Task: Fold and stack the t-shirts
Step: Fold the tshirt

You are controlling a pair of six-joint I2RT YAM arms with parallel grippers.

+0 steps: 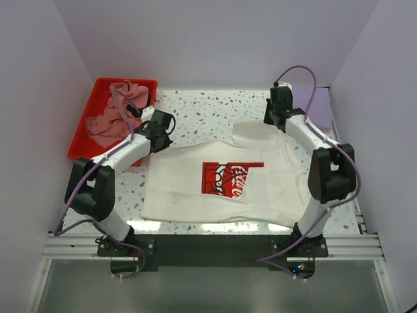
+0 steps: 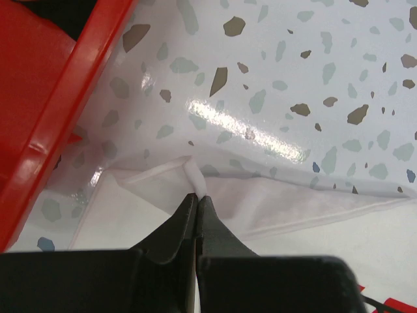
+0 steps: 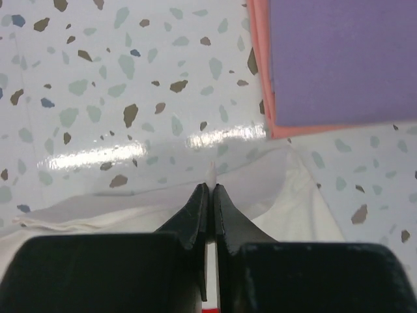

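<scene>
The white cloth t-shirt with a red square print (image 1: 176,189) is spread flat mid-desk, its body lying from the jaws toward the arm bases. Its far edge is pinched at both ends by closed jaws: the left gripper (image 2: 197,195) and the right gripper (image 3: 212,188). A fold toward the near edge is judged likely. Just beside the left jaws stands the red plastic tray (image 1: 81,134), which holds a crumpled dusty-pink t-shirt (image 1: 107,124). Near the right jaws a folded lavender t-shirt (image 3: 339,59) is stacked on a salmon-pink t-shirt (image 3: 259,65).
</scene>
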